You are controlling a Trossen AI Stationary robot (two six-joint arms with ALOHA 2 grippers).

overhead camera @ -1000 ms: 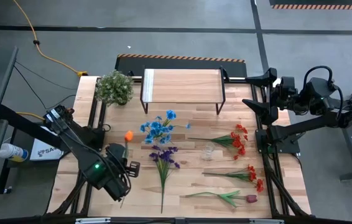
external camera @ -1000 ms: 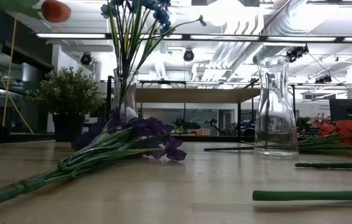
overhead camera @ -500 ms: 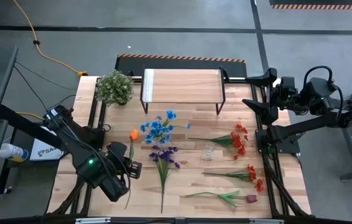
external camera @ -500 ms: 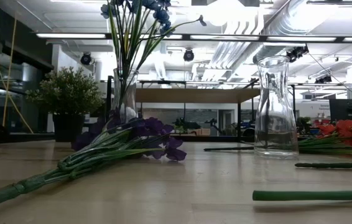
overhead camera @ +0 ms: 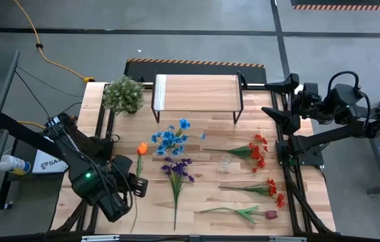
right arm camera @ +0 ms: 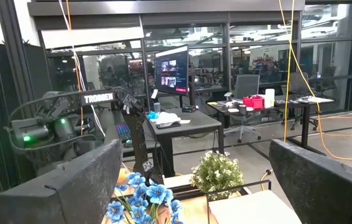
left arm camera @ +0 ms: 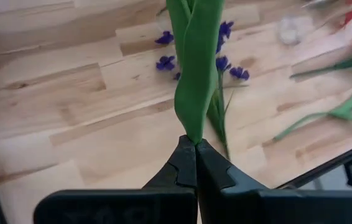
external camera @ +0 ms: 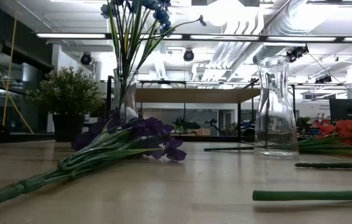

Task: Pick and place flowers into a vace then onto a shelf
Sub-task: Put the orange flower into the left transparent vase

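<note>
My left gripper is shut on an orange flower with a long green stem, above the table's near left part. Blue flowers stand in a glass vase. An empty glass vase stands mid-table. Purple flowers lie flat beside it, and red ones lie to its right. The shelf stands at the far edge. My right gripper hangs open, high over the table's right edge, holding nothing. My left gripper pinches the orange flower between its two shut fingertips, where a green leaf wraps the stem, about midway along it. The fingers slant down from the near left. The flower is lifted clear of the table, its bloom toward the far side.
A bushy pale-green plant stands at the far left, next to the shelf. More red flowers and a dark red tulip lie near the right and near edges. Bare wood shows between the purple flowers and my left arm.
My left gripper has risen, still shut on the orange flower, and drawn slightly toward the table's near left. The bloom, seen at the low view's top left one second ago, has gone up out of that view.
</note>
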